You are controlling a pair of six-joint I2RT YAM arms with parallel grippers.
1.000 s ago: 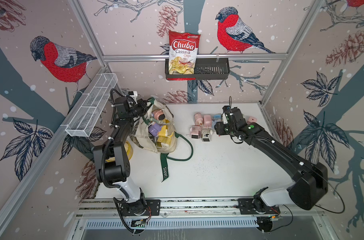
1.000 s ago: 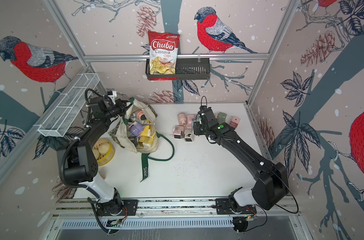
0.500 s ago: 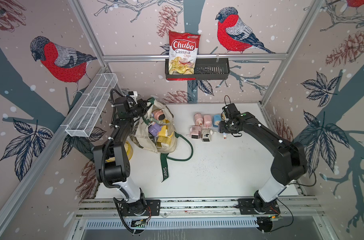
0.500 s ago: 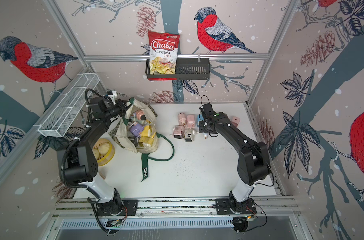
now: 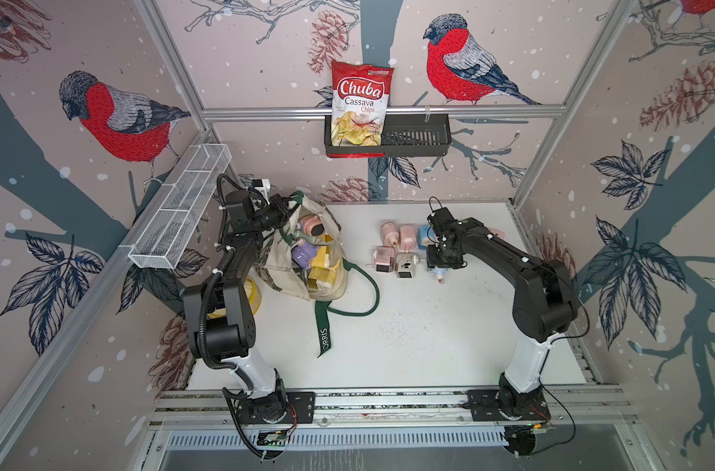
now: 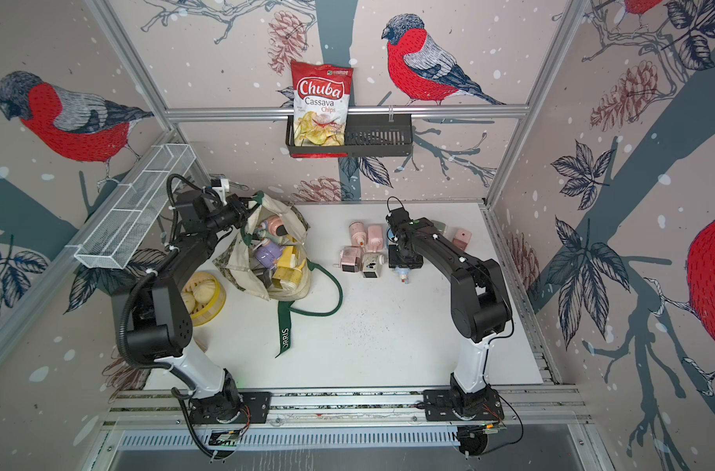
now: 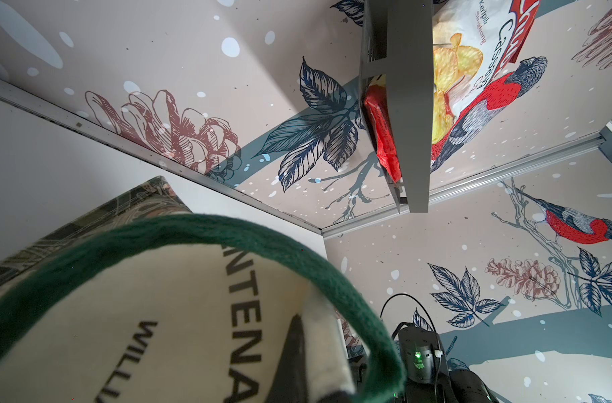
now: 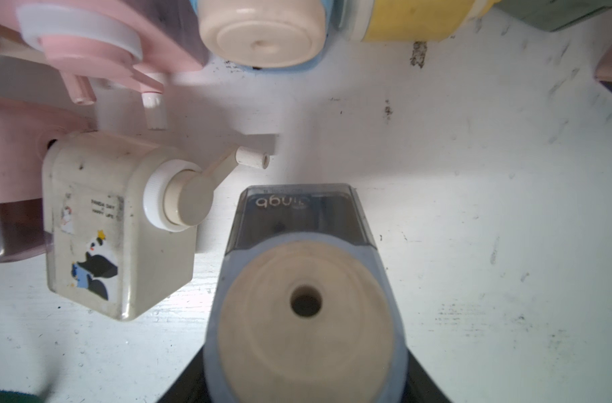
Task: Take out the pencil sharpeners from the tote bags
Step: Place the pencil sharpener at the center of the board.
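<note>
Pencil sharpeners (image 6: 374, 238) outside the bag number eight in a top view, grouped near the middle of the tabletop's (image 6: 388, 346) far edge: three pink ones and one cream sharpener (image 6: 370, 265) close together; one blue one half hidden by the right arm; one grey-green sharpener (image 6: 439, 226) and a fourth pink one beyond that arm, toward the far right corner; and one blue sharpener (image 8: 304, 296) gripped by the right fingers (image 8: 428, 385). The right wrist view adds one yellow sharpener (image 8: 402, 21) that the arm covers from above.

The right fingers stand part-open, clasping the blue sharpener by its two sides, its round cream face toward the wrist camera, just beside the cream sharpener; whether it touches the tabletop cannot be told.

One tote bag (image 5: 284, 267) slumps near the far left corner, mouth gaping; inside show one pink sharpener, one purple sharpener (image 5: 303, 255) and at least two yellow ones; the rest overlap too much to count. It has two dark green handles: one raised, one looped on the tabletop toward the near edge. The left fingers (image 7: 292, 352) are closed tight on the bag's cream rim under the raised handle.

One yellow bowl (image 6: 209, 304) sits at the left edge; one chips bag (image 5: 362, 106) stands in one black basket (image 5: 413, 136) on the back wall.
</note>
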